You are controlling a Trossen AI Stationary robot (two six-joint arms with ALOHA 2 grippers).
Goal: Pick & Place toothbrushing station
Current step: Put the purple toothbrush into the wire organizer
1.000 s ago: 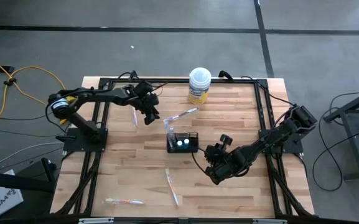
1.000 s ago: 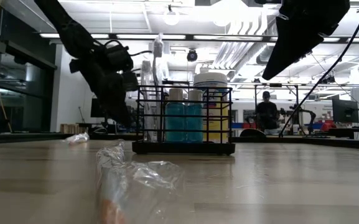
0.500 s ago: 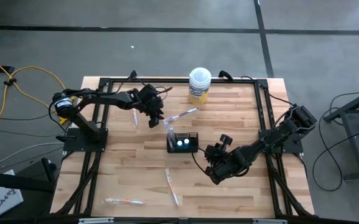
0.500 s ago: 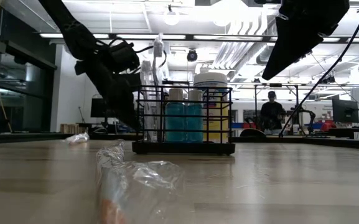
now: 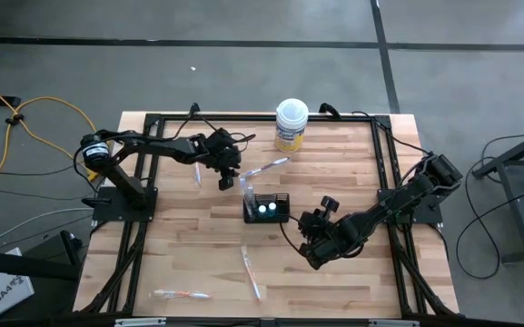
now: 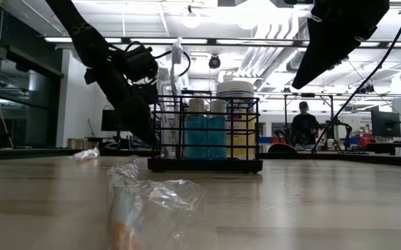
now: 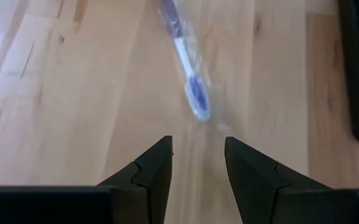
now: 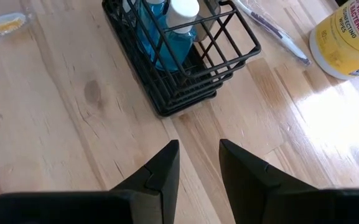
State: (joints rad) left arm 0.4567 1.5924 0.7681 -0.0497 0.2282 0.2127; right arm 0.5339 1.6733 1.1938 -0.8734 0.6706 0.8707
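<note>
My left gripper [image 5: 226, 178] has slid in closer to the wire-mesh holder [image 5: 267, 208], jaws parted and empty, now hanging over a wrapped toothbrush [image 7: 190, 84] just beside the holder. Judged: pick is imminent. Right gripper [image 5: 314, 256] waits near the holder, parted, empty.

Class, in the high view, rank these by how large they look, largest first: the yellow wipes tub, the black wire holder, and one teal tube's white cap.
1. Black wire holder
2. Yellow wipes tub, nearly alike; ranking unsure.
3. White cap, clearly smallest.
</note>
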